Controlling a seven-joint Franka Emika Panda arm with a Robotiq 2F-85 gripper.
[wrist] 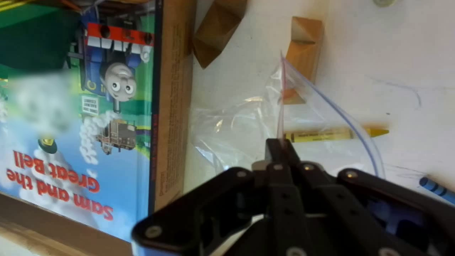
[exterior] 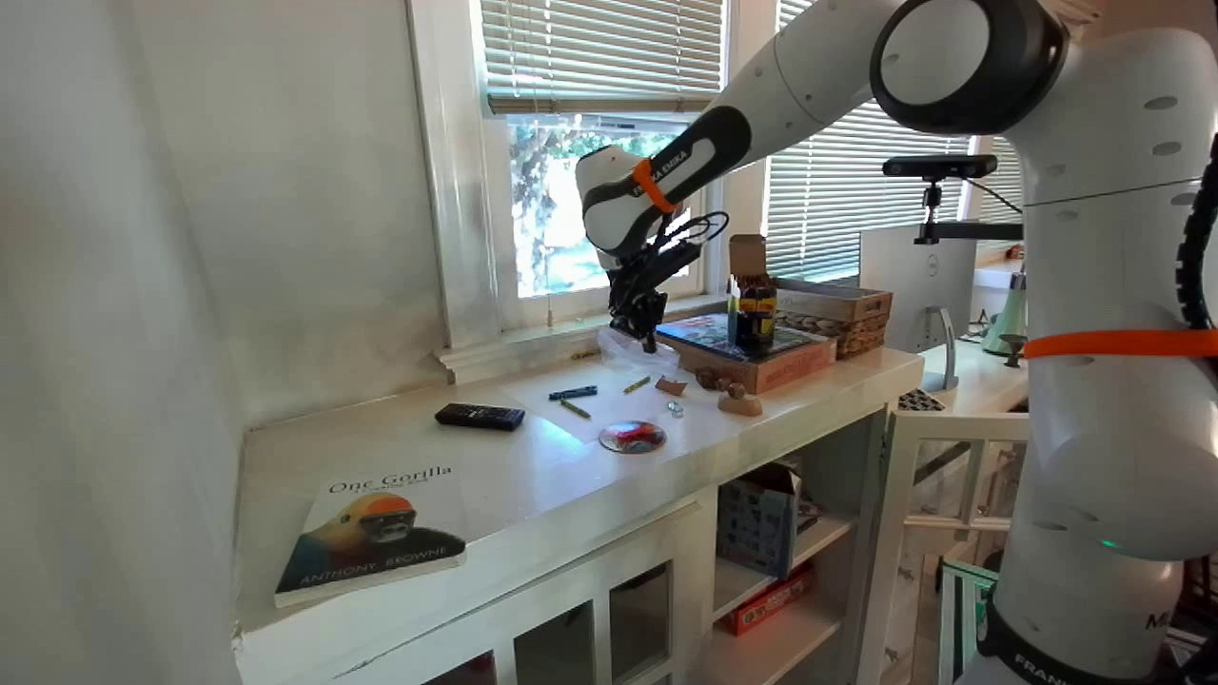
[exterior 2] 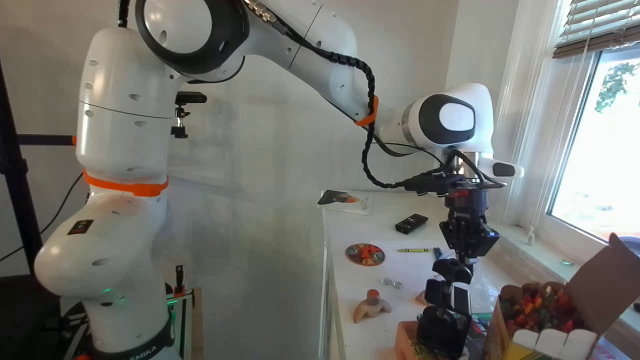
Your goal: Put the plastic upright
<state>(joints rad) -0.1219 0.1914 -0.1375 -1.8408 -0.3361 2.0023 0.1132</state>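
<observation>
Gripper [wrist: 282,144] pinched tight on plastic bag [wrist: 231,128] edge, slack part off twd pic. book [wrist: 117,156], so upright prob. needs lift.

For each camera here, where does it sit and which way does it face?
Wrist view: above the gripper, looking down past it at the clear plastic; no other robot part shows.
In an exterior view: in front of the counter, facing the window; arm and gripper show.
In an exterior view: near the open box, looking along the counter; arm and gripper show.
Both exterior views share the arm, gorilla book and remote.
</observation>
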